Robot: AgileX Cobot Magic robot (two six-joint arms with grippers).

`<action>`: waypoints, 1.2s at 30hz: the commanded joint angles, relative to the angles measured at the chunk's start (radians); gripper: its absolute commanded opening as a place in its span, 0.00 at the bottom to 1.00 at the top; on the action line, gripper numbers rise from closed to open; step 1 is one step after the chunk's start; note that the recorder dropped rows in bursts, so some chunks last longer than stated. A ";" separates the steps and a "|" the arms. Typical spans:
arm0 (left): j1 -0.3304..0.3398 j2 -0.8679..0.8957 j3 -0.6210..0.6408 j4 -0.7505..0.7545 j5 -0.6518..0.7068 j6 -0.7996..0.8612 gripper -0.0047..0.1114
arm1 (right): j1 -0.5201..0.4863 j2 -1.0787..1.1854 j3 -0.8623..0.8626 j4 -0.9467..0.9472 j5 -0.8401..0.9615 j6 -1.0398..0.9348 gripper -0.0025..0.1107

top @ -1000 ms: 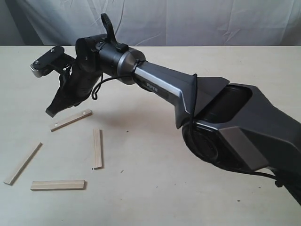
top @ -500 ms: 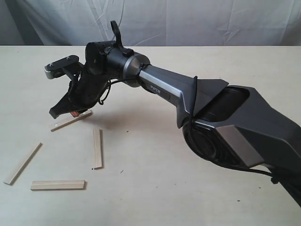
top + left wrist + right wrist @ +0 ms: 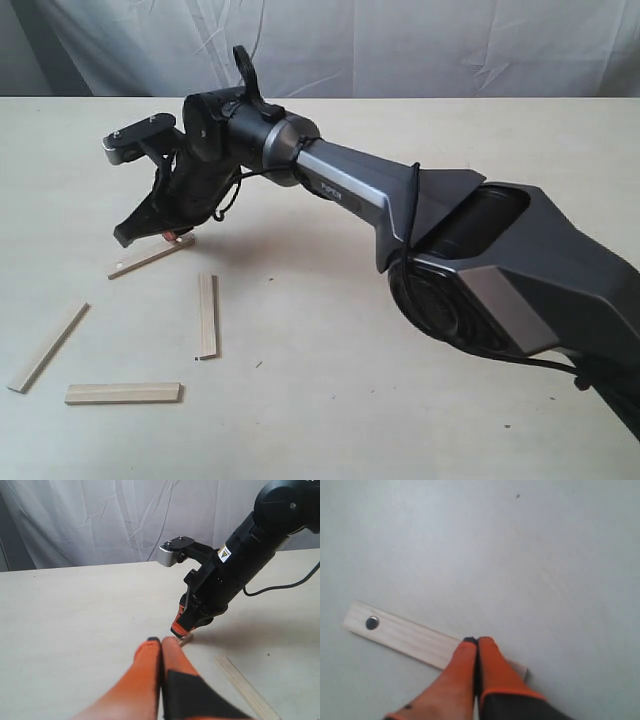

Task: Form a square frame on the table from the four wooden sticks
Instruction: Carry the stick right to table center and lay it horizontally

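4 sticks [image 3: 207, 315] lie apart; left end effector [image 3: 160, 640] and right end effector [image 3: 476, 640] both closed.

The right gripper [image 3: 476, 642] was closed, its orange fingers [image 3: 492, 665] pressed together with no gap. The tips sat over a pale wooden stick [image 3: 405, 635] lying flat on the table [image 3: 545, 555], toward the end opposite its small metal disc [image 3: 372, 623]. They possibly touched it, but the view was unclear.

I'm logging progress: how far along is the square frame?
Done: nothing joined; the four wooden sticks lie apart on the table in a loose ring. In hand: the right gripper, shut, sits over one end of the stick with a metal disc. To do: closing all four corners into a square.
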State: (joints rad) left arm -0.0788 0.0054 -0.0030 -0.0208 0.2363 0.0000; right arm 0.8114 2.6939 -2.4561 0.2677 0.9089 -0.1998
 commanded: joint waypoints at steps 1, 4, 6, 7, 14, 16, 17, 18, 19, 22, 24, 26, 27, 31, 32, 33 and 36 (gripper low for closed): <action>0.005 -0.005 0.003 0.001 -0.004 0.000 0.04 | -0.004 0.019 -0.001 -0.079 0.000 0.073 0.02; 0.005 -0.005 0.003 0.001 -0.004 0.000 0.04 | -0.006 0.021 -0.001 -0.186 0.004 0.166 0.02; 0.005 -0.005 0.003 0.001 -0.004 0.000 0.04 | -0.015 0.018 -0.001 -0.241 0.022 0.234 0.02; 0.005 -0.005 0.003 0.001 -0.004 0.000 0.04 | -0.021 0.018 -0.001 -0.268 0.038 0.269 0.02; 0.005 -0.005 0.003 0.001 -0.004 0.000 0.04 | -0.116 0.018 -0.001 -0.373 0.209 0.417 0.02; 0.005 -0.005 0.003 0.001 -0.004 0.000 0.04 | -0.147 0.018 -0.001 -0.375 0.249 0.436 0.02; 0.005 -0.005 0.003 0.001 -0.004 0.000 0.04 | -0.164 0.018 -0.001 -0.375 0.271 0.440 0.02; 0.005 -0.005 0.003 0.001 -0.004 0.000 0.04 | -0.178 0.016 -0.001 -0.373 0.291 0.440 0.02; 0.005 -0.005 0.003 0.001 -0.004 0.000 0.04 | -0.190 0.015 -0.001 -0.373 0.312 0.442 0.02; 0.005 -0.005 0.003 0.001 -0.004 0.000 0.04 | -0.215 0.002 -0.001 -0.375 0.312 0.442 0.02; 0.005 -0.005 0.003 0.001 -0.004 0.000 0.04 | -0.223 -0.012 -0.001 -0.375 0.312 0.442 0.02; 0.005 -0.005 0.003 0.001 -0.004 0.000 0.04 | -0.225 -0.031 -0.001 -0.375 0.312 0.442 0.02; 0.005 -0.005 0.003 0.001 -0.004 0.000 0.04 | -0.225 -0.041 -0.001 -0.375 0.312 0.442 0.02; 0.005 -0.005 0.003 0.001 -0.004 0.000 0.04 | -0.212 -0.069 -0.001 -0.321 0.312 0.403 0.02; 0.005 -0.005 0.003 0.001 -0.004 0.000 0.04 | -0.206 -0.069 -0.001 -0.288 0.312 0.379 0.02; 0.005 -0.005 0.003 0.001 -0.004 0.000 0.04 | -0.200 -0.069 -0.001 -0.246 0.312 0.355 0.02; 0.005 -0.005 0.003 0.001 -0.004 0.000 0.04 | -0.175 -0.056 -0.001 -0.169 0.312 0.330 0.02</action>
State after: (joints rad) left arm -0.0788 0.0054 -0.0030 -0.0208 0.2363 0.0000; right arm 0.6111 2.6364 -2.4628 0.0323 1.2144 0.1660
